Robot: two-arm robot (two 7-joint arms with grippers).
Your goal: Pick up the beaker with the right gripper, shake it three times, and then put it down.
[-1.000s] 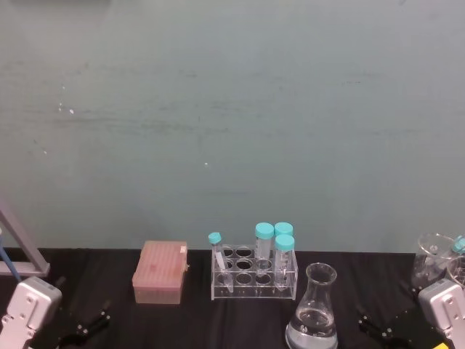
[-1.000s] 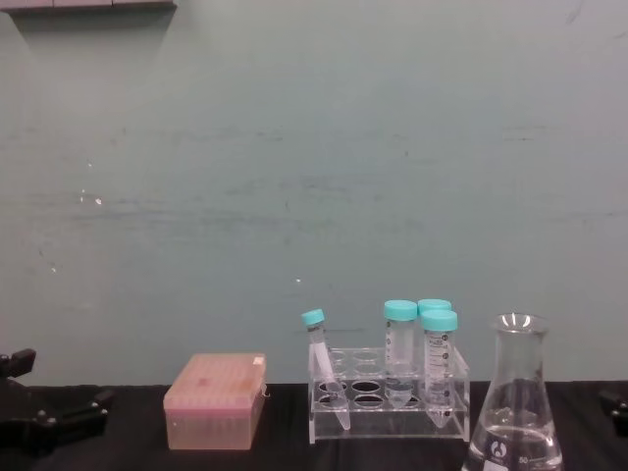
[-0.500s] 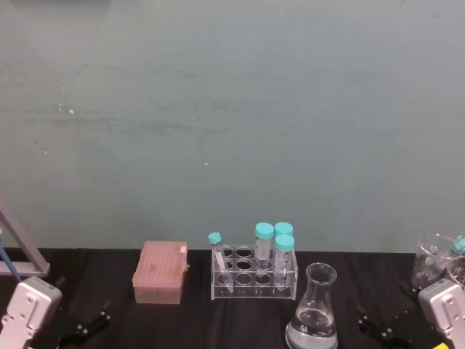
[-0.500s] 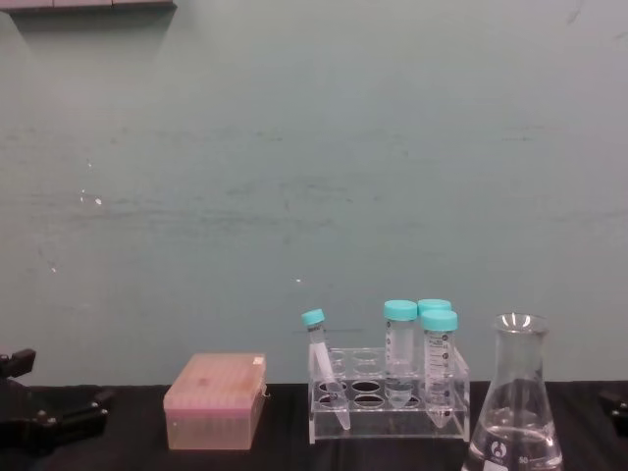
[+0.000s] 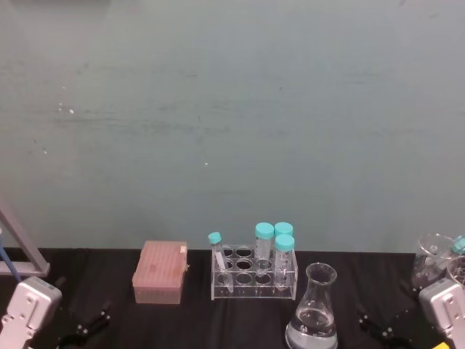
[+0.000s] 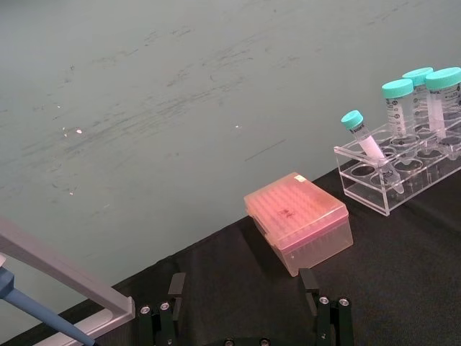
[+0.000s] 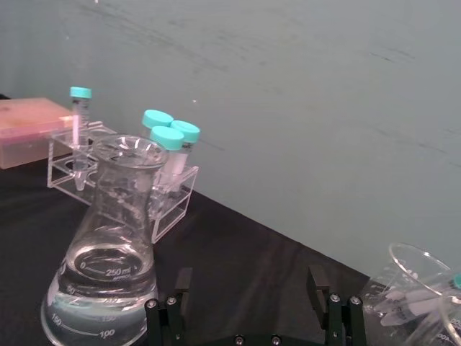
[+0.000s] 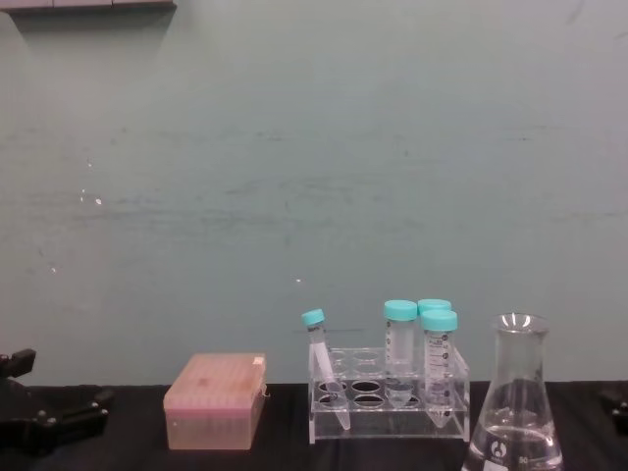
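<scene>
The beaker is a clear conical flask holding a little clear liquid; it stands upright on the black table at the front, right of centre. It also shows in the chest view and close up in the right wrist view. My right gripper rests low on the table to the right of the beaker, apart from it. Its fingers are spread wide, so the right gripper is open and empty. At the front left my left gripper is parked; the left wrist view shows the left gripper open too.
A clear rack of teal-capped tubes stands just behind the beaker, with a pink tip box to its left. A round glass vessel with small tubes sits at the far right. A grey stand leans at the far left. A teal wall closes the back.
</scene>
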